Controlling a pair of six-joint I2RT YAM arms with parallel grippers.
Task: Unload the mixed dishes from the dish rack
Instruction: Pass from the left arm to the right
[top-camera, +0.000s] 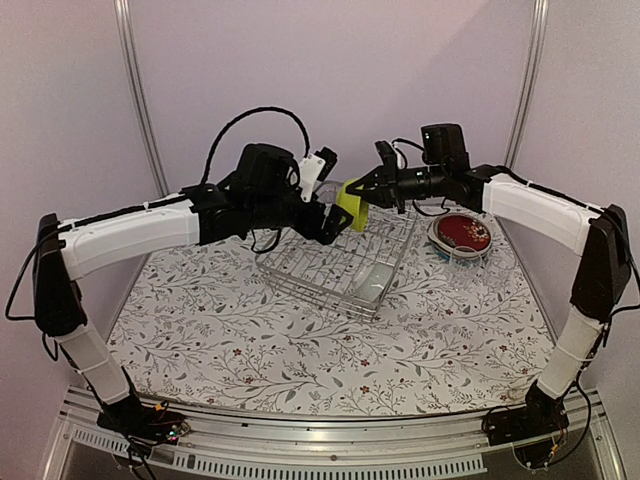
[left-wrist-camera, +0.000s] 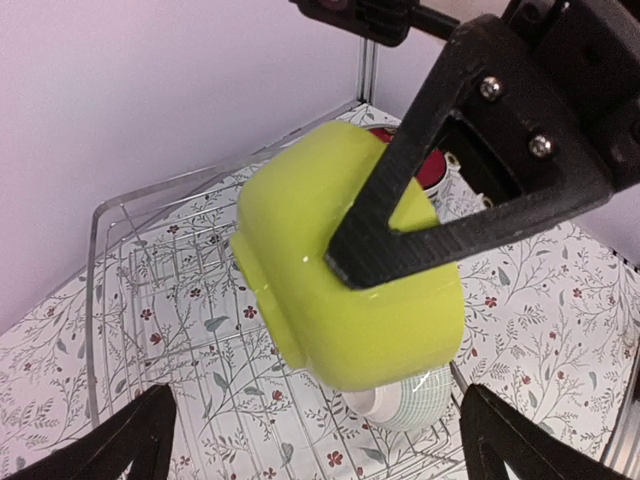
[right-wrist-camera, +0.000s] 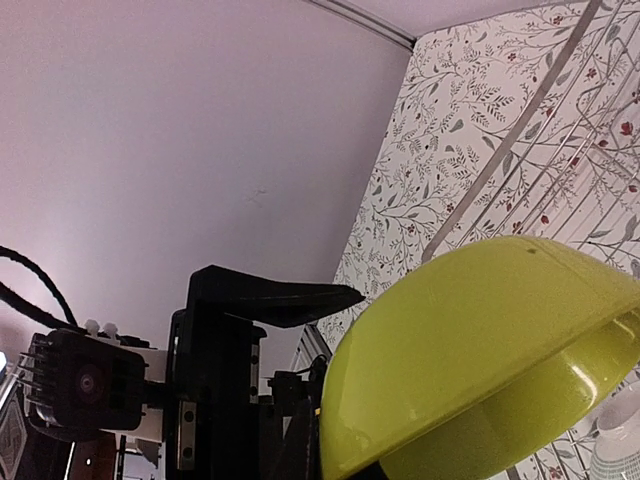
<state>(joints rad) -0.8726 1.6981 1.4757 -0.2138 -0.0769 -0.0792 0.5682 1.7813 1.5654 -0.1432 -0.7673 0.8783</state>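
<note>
Floral tablecloth (top-camera: 300, 340) below; right tool (top-camera: 365, 192) clamps glossy yellow-green bowl (left-wrist-camera: 330, 290) (rounded), left tool (left-wrist-camera: 325, 440) spread, empty

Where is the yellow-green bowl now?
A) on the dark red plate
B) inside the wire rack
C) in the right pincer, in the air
C: the right pincer is clamped on the round yellow-green bowl, held above the silver wire dish rack.

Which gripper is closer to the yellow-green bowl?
Right. The right gripper grips the yellow-green bowl above the dish rack. The left gripper is open just beside the bowl, not touching it.
</note>
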